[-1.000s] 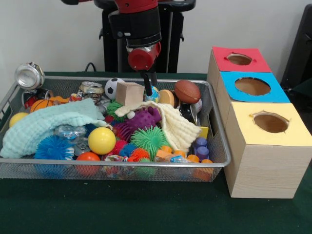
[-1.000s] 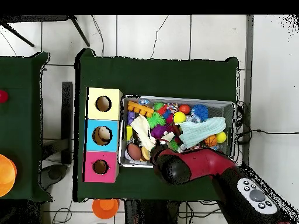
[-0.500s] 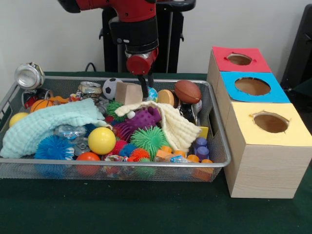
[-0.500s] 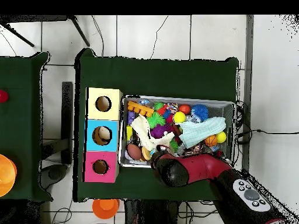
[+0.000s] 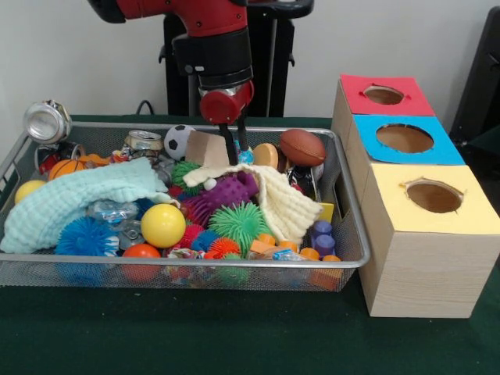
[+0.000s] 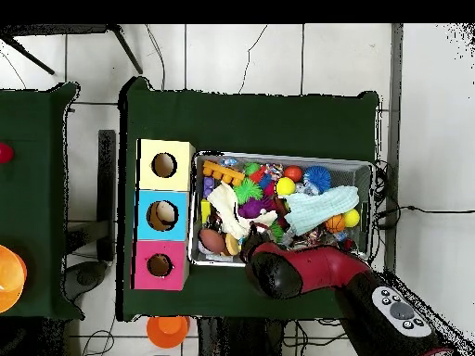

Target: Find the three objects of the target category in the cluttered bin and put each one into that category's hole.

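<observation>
At the bin's (image 5: 344,234) far side the gripper (image 5: 233,152) hangs with fingers slightly spread, holding nothing, between the wooden block (image 5: 205,148) and brown football (image 5: 301,146); target category unclear, holes look mostly empty, so sorting seems barely begun.

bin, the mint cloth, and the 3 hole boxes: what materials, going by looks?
Bin: metal wire mesh, silvery, with a see-through grid and a solid rim.
Mint cloth: soft woven textile, likely cotton; ribbed, waffle-like texture, limp folds.
Boxes: light wood or wood-look board with visible grain on the sides; matte coloured tops, probably paper or card, with ragged hole edges.
</observation>
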Robot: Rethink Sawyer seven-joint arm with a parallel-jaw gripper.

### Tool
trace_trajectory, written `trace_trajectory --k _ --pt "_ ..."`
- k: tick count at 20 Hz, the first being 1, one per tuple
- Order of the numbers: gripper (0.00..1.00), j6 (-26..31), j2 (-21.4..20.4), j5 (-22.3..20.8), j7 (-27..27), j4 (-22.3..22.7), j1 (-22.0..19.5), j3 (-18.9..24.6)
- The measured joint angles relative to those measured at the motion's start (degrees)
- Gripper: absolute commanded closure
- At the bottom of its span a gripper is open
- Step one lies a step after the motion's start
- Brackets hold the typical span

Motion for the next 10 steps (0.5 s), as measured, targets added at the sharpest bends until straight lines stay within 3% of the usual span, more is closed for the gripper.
trace_trajectory --k 10 --pt "0.0 -6.1 0.2 0.0 0.0 0.0 -0.4 -0.2"
